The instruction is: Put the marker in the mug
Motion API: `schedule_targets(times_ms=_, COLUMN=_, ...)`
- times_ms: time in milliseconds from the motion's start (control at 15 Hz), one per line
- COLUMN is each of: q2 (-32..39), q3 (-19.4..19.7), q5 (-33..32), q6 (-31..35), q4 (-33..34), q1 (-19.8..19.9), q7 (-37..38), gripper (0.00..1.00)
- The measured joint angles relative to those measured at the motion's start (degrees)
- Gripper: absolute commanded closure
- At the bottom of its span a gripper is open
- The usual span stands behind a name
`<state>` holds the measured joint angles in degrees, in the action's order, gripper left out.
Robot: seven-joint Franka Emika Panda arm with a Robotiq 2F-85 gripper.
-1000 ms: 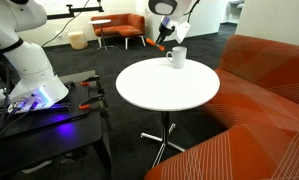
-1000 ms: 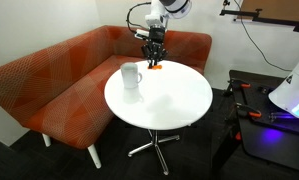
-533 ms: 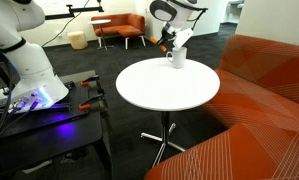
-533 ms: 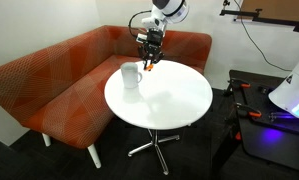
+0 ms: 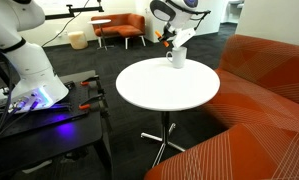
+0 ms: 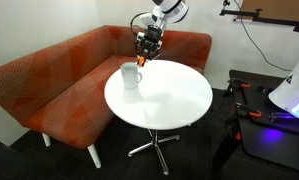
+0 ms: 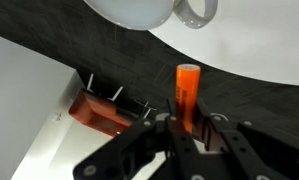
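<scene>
The white mug (image 6: 129, 75) stands near the far edge of the round white table (image 6: 174, 100); it also shows in an exterior view (image 5: 177, 57) and at the top of the wrist view (image 7: 149, 10), handle to the right. My gripper (image 6: 143, 57) is shut on the orange marker (image 7: 186, 92), which sticks out from between the fingers. The gripper hangs above the table's edge, just beside the mug and a little higher than it. In an exterior view the gripper (image 5: 169, 41) is right above the mug.
An orange-red sofa (image 6: 59, 85) wraps round the table's far side. A black cart with my arm's white base (image 5: 29, 80) stands off the table. Orange chairs (image 5: 119, 28) stand in the background. The table's single leg (image 6: 156, 140) stands on dark carpet.
My gripper, with the marker, has moved sideways toward the mug; it now sits closer to the mug's rim than a second ago.
</scene>
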<state>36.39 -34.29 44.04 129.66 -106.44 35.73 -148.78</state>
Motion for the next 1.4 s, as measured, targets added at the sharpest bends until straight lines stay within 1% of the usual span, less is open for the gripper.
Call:
schedule_targets(times_ms=667, q2=1.18, q3=0.01, q5=7.75, q6=1.26, q4=2.98, q1=0.72, q7=0.03, gripper=0.95)
schedule_targets(times_ms=1000, q2=4.17, q3=0.02, q5=8.82, q6=2.57, q4=5.97, q1=0.69, q7=0.02, gripper=0.95)
schedule_targets(times_ms=1400, q2=8.93, q3=0.09, q5=8.82, q6=2.62, q4=9.49, q1=0.36, q7=0.02, gripper=0.95)
